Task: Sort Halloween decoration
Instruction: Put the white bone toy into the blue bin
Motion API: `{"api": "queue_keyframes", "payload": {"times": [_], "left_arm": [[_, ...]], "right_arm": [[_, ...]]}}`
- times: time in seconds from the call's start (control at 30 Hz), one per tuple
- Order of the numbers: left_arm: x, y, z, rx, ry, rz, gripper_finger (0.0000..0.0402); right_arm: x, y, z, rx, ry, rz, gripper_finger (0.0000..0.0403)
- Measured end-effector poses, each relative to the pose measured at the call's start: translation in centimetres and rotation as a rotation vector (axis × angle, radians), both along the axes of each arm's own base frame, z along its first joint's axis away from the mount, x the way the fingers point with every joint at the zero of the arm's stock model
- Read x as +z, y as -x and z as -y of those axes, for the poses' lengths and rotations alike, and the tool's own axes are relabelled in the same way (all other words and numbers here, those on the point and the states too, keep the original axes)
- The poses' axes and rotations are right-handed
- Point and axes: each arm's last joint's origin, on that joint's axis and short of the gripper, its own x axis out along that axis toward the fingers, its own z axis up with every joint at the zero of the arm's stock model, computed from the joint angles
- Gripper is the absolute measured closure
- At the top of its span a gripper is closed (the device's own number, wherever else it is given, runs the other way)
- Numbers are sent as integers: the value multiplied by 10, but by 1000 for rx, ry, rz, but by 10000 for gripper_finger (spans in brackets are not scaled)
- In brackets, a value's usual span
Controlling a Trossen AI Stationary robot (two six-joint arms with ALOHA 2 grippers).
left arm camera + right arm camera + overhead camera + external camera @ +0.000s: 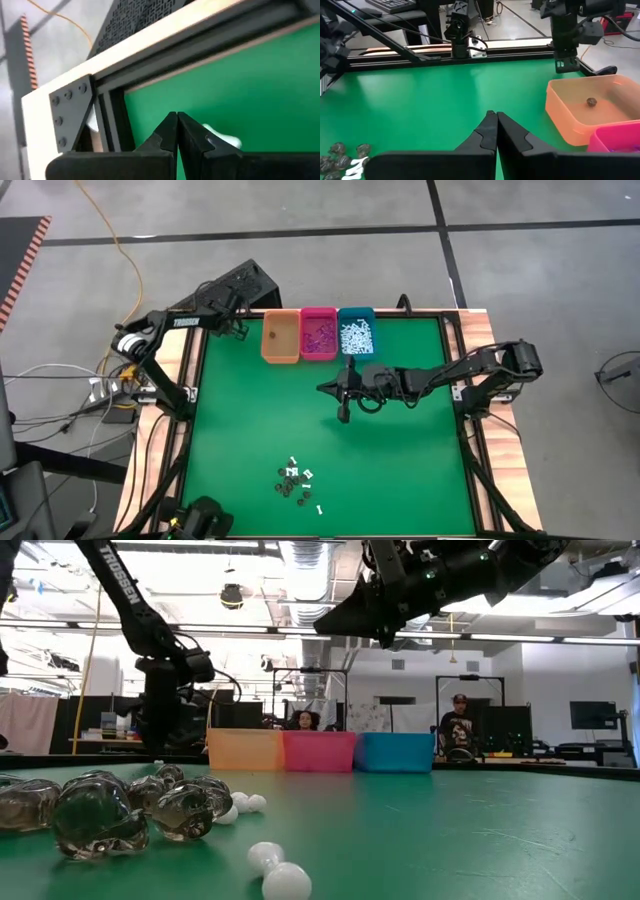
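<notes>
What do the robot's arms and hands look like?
Both arms are dark, nearly black, made of jointed links with thin black cables looping beside the joints. The left arm has white lettering on one link. Each hand, like the right hand, has two flat black fingers that narrow to pointed tips.

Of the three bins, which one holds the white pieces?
The teal bin, last in the row and closest to the right hand. The pink bin holds purple bits; the orange bin looks nearly empty.
</notes>
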Motion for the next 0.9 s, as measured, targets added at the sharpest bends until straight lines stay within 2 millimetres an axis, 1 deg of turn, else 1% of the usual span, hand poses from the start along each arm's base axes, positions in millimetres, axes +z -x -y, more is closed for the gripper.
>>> {"api": "queue_keyframes", "payload": {"times": [0.1,0.17,0.3,0.37,0.43,0.53,0.63,0.8,0.87,0.9], "left_arm": [[-1,1,-9,-7,25,42,401],[-4,-1,-11,-20,65,60,401],[-9,-5,-10,-132,153,100,401],[-10,-9,-7,-151,156,58,401],[-9,-13,-5,-174,169,57,401],[-5,-17,-2,-269,232,118,401],[4,-21,-3,-273,309,183,401],[23,-27,3,-295,526,289,401],[28,-29,9,-303,595,276,401],[30,-30,11,-302,590,241,401]], "right_arm": [[0,0,-1,3,-1,3,373],[1,0,-2,6,-1,6,374],[2,0,-5,15,1,22,372],[3,-1,-5,15,2,34,371],[5,-1,-5,15,3,50,371],[5,-1,-5,18,25,53,372],[5,-1,-2,12,35,51,373],[6,-1,-1,7,36,56,372],[6,-1,-1,8,37,57,372],[6,-1,-1,9,38,57,373]]}}
